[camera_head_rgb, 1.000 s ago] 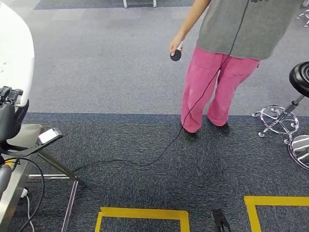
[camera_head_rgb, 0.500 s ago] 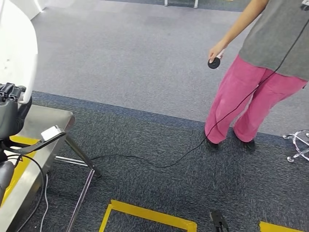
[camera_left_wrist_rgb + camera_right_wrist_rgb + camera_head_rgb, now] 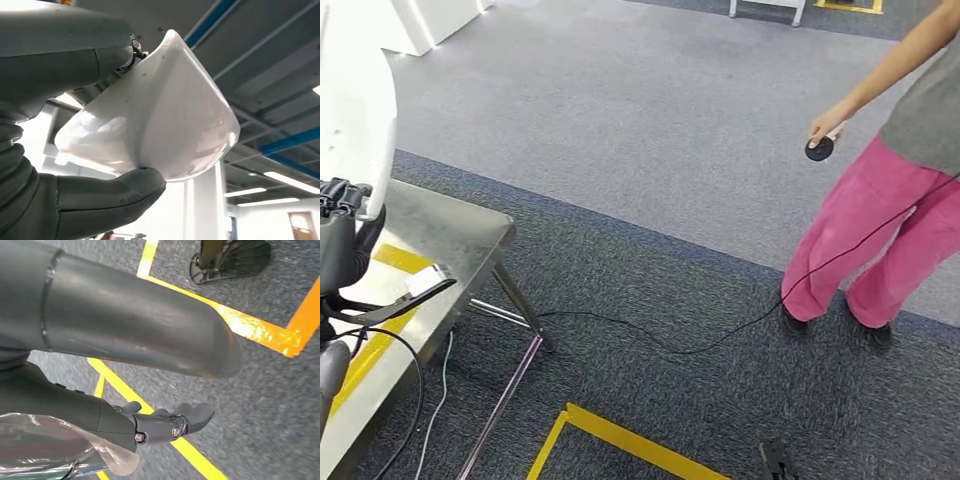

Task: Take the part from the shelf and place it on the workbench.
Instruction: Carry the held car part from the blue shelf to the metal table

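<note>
The part (image 3: 162, 120) is a glossy white curved shell. My left hand (image 3: 34, 95) grips it, thumb (image 3: 113, 192) under one side and fingers over the other. In the head view the part (image 3: 354, 110) rises at the far left above my left hand (image 3: 343, 240). The steel workbench (image 3: 452, 235), marked with yellow tape, stands just beyond and below that hand. My right hand (image 3: 113, 330) hangs over the carpet, its fingers (image 3: 166, 422) stretched out and holding nothing.
A person in pink trousers (image 3: 878, 240) stands at the right holding a small black disc (image 3: 819, 150). A black cable (image 3: 660, 345) trails across the dark carpet to the workbench legs (image 3: 520, 300). Yellow tape (image 3: 622, 440) marks the floor nearby.
The camera has turned left: the workbench has come further into the picture and the person has slid to the right edge. My left hand still holds the white part.
</note>
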Motion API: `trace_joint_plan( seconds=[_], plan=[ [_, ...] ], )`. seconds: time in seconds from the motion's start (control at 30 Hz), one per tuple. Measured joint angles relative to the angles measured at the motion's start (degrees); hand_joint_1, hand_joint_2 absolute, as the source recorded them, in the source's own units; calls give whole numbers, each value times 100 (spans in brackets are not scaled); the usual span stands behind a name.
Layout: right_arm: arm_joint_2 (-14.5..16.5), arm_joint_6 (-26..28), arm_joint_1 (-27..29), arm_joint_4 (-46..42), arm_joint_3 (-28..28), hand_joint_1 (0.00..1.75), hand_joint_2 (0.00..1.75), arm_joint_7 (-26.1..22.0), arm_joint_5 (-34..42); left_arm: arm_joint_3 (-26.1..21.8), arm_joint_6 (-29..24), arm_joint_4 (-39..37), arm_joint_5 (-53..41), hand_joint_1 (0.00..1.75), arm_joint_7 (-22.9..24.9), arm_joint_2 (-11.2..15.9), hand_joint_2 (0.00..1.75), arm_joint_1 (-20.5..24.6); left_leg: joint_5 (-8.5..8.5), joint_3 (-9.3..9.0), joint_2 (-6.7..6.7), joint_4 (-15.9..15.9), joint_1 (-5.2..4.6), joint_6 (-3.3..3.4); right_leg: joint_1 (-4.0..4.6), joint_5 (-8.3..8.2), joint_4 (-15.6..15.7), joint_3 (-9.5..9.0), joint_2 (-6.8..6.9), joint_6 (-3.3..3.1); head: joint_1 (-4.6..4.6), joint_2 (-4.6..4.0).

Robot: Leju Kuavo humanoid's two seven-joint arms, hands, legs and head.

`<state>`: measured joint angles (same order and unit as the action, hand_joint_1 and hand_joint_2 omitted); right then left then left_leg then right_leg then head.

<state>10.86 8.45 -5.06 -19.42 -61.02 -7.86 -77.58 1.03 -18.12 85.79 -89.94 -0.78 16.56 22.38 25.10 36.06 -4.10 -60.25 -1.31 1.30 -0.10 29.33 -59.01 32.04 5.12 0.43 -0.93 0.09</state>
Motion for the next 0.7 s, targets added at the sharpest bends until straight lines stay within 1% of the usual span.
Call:
trace_joint_plan(
  seconds=[0.03, 0.07, 0.1, 0.13, 0.17, 0.2, 0.23, 0.27, 0.3, 0.33, 0.37, 0.4, 0.43, 0.47, 0.5, 0.53, 0.57, 0.6, 0.63, 0.67, 0.7],
  plan=[
    [1, -1, -2, 2, -2, 0, 0, -2, -2, -1, 6, 4, 0, 175, -1, -5, 175, 26, 37, -21, -39, 56, -34, 25, 11, 10, 9, -10, 71, 23, 1, 0],
    [2, -2, -8, 4, -5, 0, 0, -3, -4, -3, 12, 9, 0, 175, -3, -8, 175, 44, 34, -26, 15, 101, -43, 43, 21, 22, 16, -28, 147, 50, 3, 0],
    [3, -3, -16, 7, -8, 0, 0, -3, -4, -4, 16, 17, 0, 175, -6, -11, 175, 51, 26, -46, 80, 135, -25, 59, 16, 47, 20, -35, 160, 80, 1, 0],
    [4, -2, -27, 9, -10, 0, 0, -6, -5, -6, 21, 25, 0, 175, -9, -13, 175, 63, 11, -72, 151, 177, -7, 74, 8, 97, -26, -23, 84, 108, 2, 0],
    [5, -2, -41, 10, -12, 0, 0, -9, -4, -6, 31, 30, 0, 175, -10, -19, 175, 83, -5, -98, 211, 212, 20, 93, 0, 189, -167, 40, -57, 133, -7, 0],
    [4, -2, -51, 10, -15, 0, 0, -11, -4, -4, 43, 34, 0, 175, -9, -29, 175, 103, -17, -117, 269, 232, 43, 107, -13, 322, -430, 179, -238, 154, -22, 0],
    [4, -4, -55, 10, -22, 0, 0, -14, -2, 1, 60, 36, 0, 175, -4, -40, 175, 124, -18, -116, 336, 233, 51, 120, -18, 470, -796, 368, -381, 170, -35, 0],
    [4, -8, -54, 10, -33, 0, 0, -13, 3, 8, 77, 37, 0, 175, 3, -52, 175, 131, -17, -115, 407, 231, 56, 129, -21, 594, -1174, 582, -452, 183, -50, 0],
    [4, -12, -50, 10, -46, 0, 0, -10, 9, 17, 90, 37, 0, 175, 11, -62, 175, 129, -15, -115, 485, 228, 58, 132, -25, 636, -1443, 756, -483, 197, -54, 0],
    [4, -16, -46, 11, -58, 0, 0, -8, 15, 26, 100, 37, 0, 175, 17, -69, 175, 128, -13, -117, 565, 224, 62, 134, -31, 573, -1523, 847, -497, 210, -54, 0],
    [3, -19, -46, 11, -66, 0, 0, -5, 23, 31, 109, 37, 0, 175, 25, -74, 175, 129, -9, -120, 645, 217, 67, 128, -41, 407, -1383, 829, -510, 219, -54, 0],
    [1, -20, -49, 12, -70, 0, 0, -3, 30, 34, 121, 37, 0, 175, 31, -78, 175, 135, -1, -123, 723, 205, 76, 115, -57, 174, -1054, 712, -553, 229, -53, 0],
    [-2, -21, -53, 13, -75, 0, 0, -3, 37, 37, 131, 37, 0, 175, 36, -82, 175, 144, 13, -119, 795, 186, 83, 92, -81, -10, -683, 560, -676, 238, -54, 0],
    [-4, -21, -58, 15, -82, 0, 0, -3, 44, 39, 146, 37, -1, 175, 43, -87, 175, 161, 29, -101, 868, 152, 88, 62, -105, -124, -351, 403, -799, 233, -50, 0],
    [-4, -21, -61, 17, -90, 0, 0, -3, 48, 43, 157, 36, -1, 175, 49, -92, 175, 180, 35, -78, 935, 128, 94, 26, -120, -172, -134, 292, -897, 219, -49, 0],
    [-4, -22, -64, 21, -98, 0, 0, -3, 52, 46, 167, 35, -1, 175, 55, -95, 175, 195, 30, -56, 1000, 119, 99, -11, -122, -152, -52, 235, -948, 191, -49, 0],
    [-5, -21, -66, 22, -104, 0, 0, -4, 59, 49, 176, 35, -1, 175, 59, -95, 175, 206, 19, -37, 1065, 115, 106, -42, -117, -145, -25, 204, -905, 156, -47, 0],
    [-5, -19, -69, 23, -109, 0, 0, -4, 66, 50, 180, 35, 0, 175, 60, -91, 175, 209, 14, -25, 1090, 120, 113, -70, -116, -153, -22, 196, -839, 121, -50, 0],
    [-7, -15, -73, 23, -115, 0, 0, -8, 73, 50, 184, 35, 0, 175, 61, -85, 175, 218, 41, -5, 1026, 87, 109, -98, -119, -158, -13, 182, -778, 86, -40, 0],
    [-8, -12, -75, 23, -120, 0, 0, -13, 79, 50, 186, 35, 0, 175, 61, -81, 175, 236, 121, 55, 899, -42, 105, -125, -123, -160, 1, 167, -714, 51, -22, 0],
    [-8, -10, -73, 23, -124, 0, 0, -17, 80, 51, 187, 35, 0, 175, 61, -84, 175, 255, 256, 169, 740, -285, 105, -153, -123, -157, 12, 153, -645, 16, -8, 0]
  ],
)
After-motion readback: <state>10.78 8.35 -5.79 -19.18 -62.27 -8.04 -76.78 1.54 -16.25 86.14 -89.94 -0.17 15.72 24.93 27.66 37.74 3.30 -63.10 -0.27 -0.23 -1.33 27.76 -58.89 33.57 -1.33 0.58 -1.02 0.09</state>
